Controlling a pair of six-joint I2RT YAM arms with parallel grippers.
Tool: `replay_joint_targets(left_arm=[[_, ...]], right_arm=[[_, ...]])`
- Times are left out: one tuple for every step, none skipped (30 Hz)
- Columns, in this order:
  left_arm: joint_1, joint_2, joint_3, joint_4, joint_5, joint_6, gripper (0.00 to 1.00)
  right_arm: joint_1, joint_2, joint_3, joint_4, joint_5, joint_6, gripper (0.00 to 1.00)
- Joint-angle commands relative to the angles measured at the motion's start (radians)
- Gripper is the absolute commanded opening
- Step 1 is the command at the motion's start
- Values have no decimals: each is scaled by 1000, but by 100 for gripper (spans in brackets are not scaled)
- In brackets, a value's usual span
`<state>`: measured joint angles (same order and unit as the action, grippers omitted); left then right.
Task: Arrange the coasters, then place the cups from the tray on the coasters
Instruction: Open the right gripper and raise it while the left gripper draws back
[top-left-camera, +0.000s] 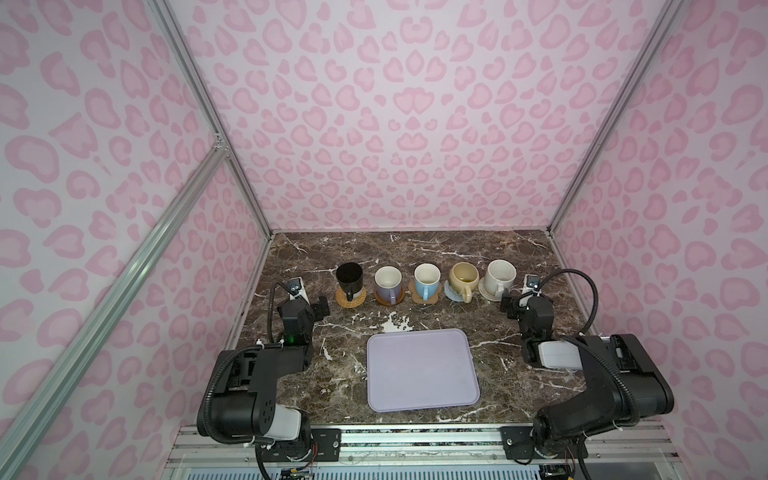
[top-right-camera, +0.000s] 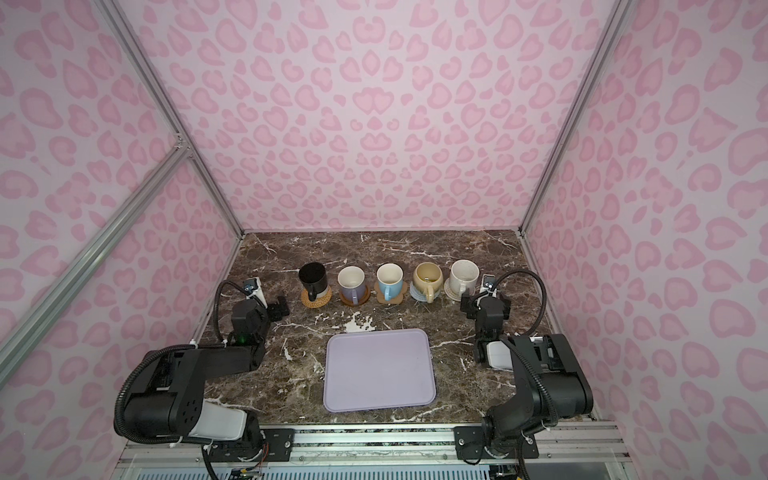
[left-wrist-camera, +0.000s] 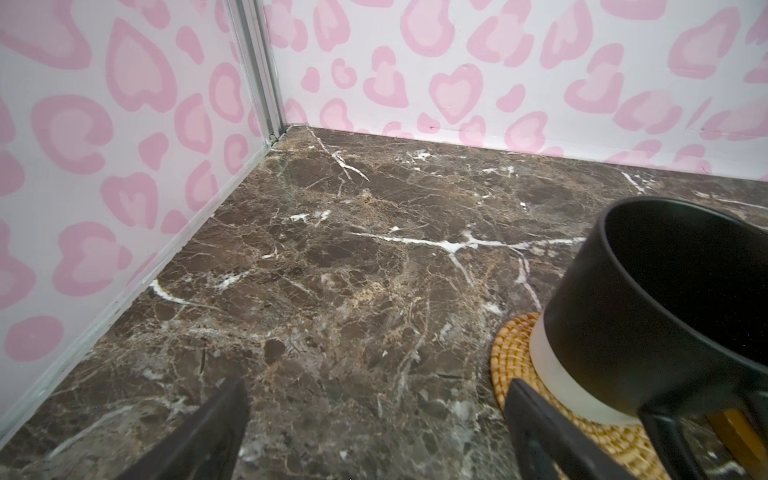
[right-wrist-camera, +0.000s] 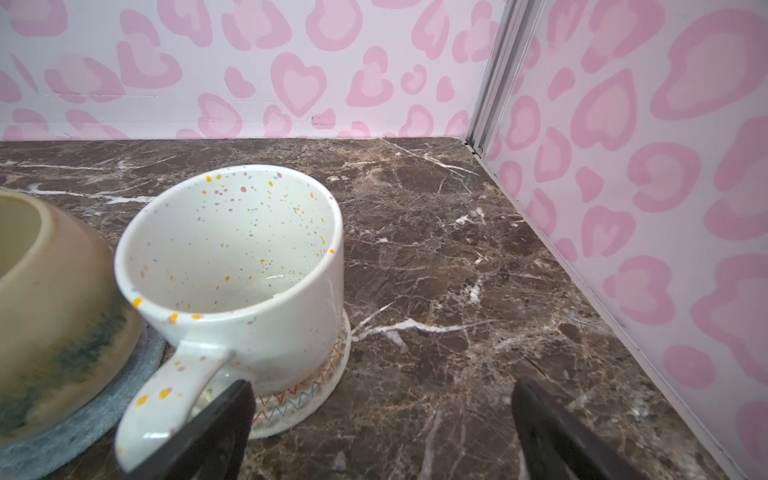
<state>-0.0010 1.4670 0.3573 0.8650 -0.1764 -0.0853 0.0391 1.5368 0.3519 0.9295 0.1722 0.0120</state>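
The left arm (top-left-camera: 266, 365) and right arm (top-left-camera: 623, 374) have matte black housings, each with one white link (top-left-camera: 284, 424). Black corrugated conduit (top-left-camera: 271, 307) runs to each white wrist camera (top-left-camera: 297, 288). The left gripper (left-wrist-camera: 374, 432) and right gripper (right-wrist-camera: 382, 428) carry flat black fingers (left-wrist-camera: 216, 436).

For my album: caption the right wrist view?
A speckled white mug resting on its cream coaster, open right gripper beside the handle.

lighting: bright, even, diffuse from above.
shadows soft, short; wide-angle bowing at frame edges; wrist views: close fg blurred.
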Motion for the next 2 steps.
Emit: replay_joint_targets(left_arm=[[11, 7, 4, 51, 72, 29, 97], [16, 7, -6, 72, 93, 35, 97]], right_arm=[[0, 0, 4, 10, 0, 8, 98], [0, 0, 2, 11, 0, 9, 98]])
